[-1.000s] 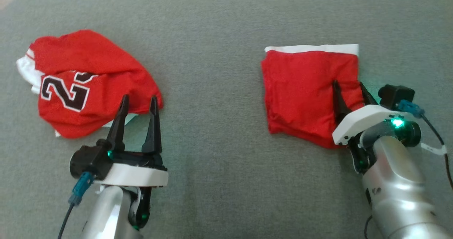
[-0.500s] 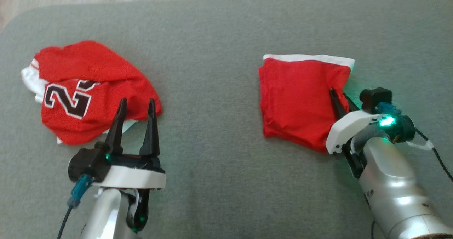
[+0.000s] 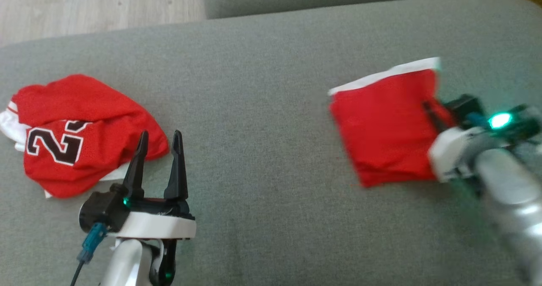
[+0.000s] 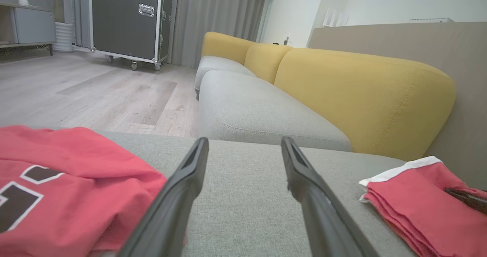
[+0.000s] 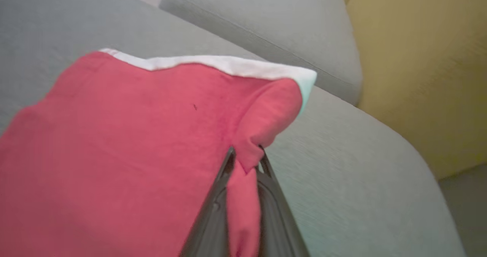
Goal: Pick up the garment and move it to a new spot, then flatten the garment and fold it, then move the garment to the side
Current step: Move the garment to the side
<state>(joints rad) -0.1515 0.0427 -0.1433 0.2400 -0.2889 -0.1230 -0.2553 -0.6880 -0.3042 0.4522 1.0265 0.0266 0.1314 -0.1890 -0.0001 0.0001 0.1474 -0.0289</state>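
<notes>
Because the folded red garment [image 3: 387,125] already lies as a neat stack on the right part of the grey cushion [image 3: 262,108], you seem to be on the last step, shifting it aside. Your right gripper [image 5: 245,160] is pinched almost closed on the stack's right edge. A fold of red cloth is bunched between its fingers, which suits dragging the stack without undoing it. Your left gripper [image 3: 160,135] hovers spread wide and empty, just beside the crumpled numbered jersey [image 3: 80,125].
</notes>
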